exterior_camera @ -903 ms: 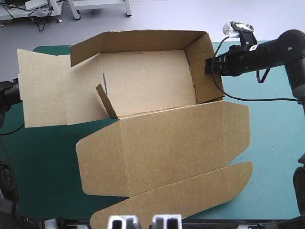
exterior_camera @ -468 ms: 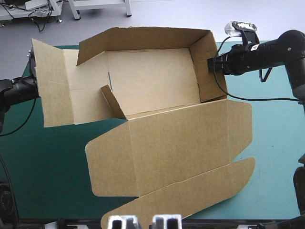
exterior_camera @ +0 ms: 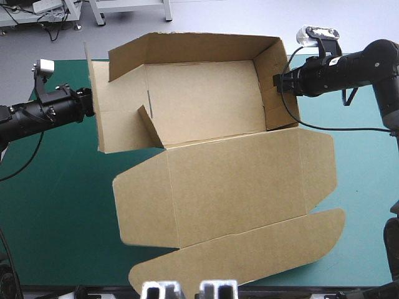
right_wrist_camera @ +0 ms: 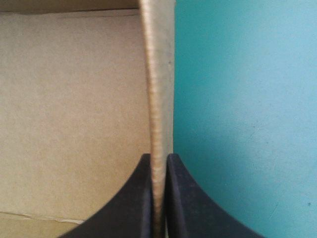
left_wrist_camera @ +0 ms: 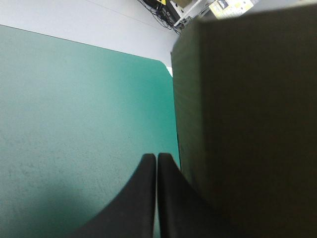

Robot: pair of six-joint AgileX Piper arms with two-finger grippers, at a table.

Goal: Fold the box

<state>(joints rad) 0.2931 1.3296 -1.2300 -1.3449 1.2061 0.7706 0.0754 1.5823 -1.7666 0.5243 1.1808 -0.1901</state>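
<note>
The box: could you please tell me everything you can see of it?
The box is brown board, half folded on the teal-green cover. Its far wall, right wall and left panel stand raised; a small tab leans inside at the left. The lid lies flat toward the table's near edge, ending in a rounded tuck flap. The right gripper pinches the right wall; the left gripper, shut, is beside the left panel's outer face.

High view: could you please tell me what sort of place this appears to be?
Probably a robotics lab bench: a left arm and a right arm handle a brown box, its walls partly raised, on a teal-green table cover.
</note>
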